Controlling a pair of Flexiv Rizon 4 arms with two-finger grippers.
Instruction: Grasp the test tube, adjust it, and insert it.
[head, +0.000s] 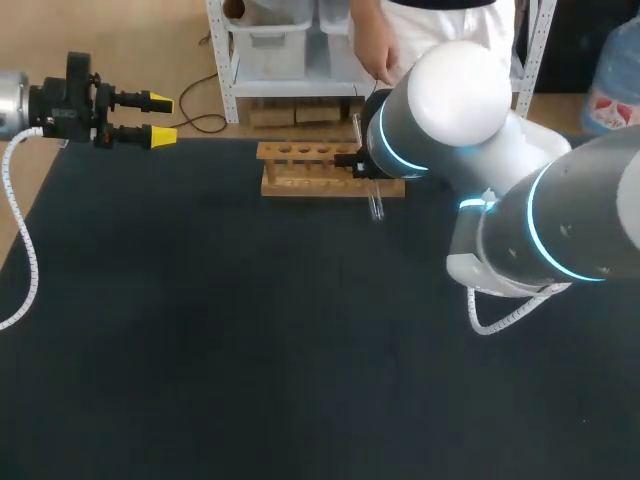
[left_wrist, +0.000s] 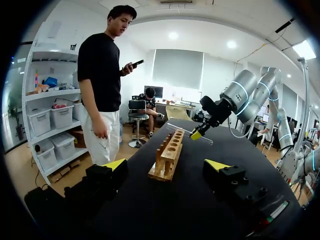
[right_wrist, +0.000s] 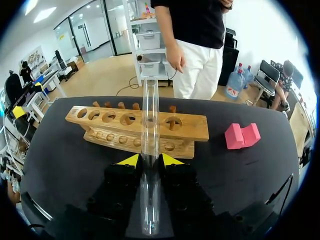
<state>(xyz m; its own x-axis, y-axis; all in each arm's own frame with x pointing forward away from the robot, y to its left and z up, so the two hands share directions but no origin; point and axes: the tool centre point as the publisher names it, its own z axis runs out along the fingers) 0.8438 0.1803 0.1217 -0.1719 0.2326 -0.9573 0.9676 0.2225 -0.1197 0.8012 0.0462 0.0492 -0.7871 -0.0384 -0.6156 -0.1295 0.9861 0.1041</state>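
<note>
Right gripper (right_wrist: 150, 160) fingers are seen drawn in narrow, with the test tube (right_wrist: 149, 205) clamped between the two yellow tips from both sides. The clear tube is held partway along its length, so that one end juts ahead of the fingers across the wooden rack (right_wrist: 107, 127) and the other trails back toward the wrist. In the head view the tube is found right of centre in the upper part of the frame. It is slanted over the rack's right end, with its near end out over the dark table (head: 200, 330) in front of the rack, and it is not yet set in any hole. The rack is placed at the upper middle of the frame, near the table's far edge, and a single row of round holes is shown in its top board. A pink block (right_wrist: 241, 136) is seen on the table near the rack's end, not touching it. In the head view the gripper itself is partly hidden by the bulk of the right arm (head: 470, 110), by which the rack's right end is also partly covered. The left gripper (head: 158, 118) is held at the upper left of the frame, by the table's far left corner and well apart from the rack. Its fingers are spread wide and nothing is held between them.
</note>
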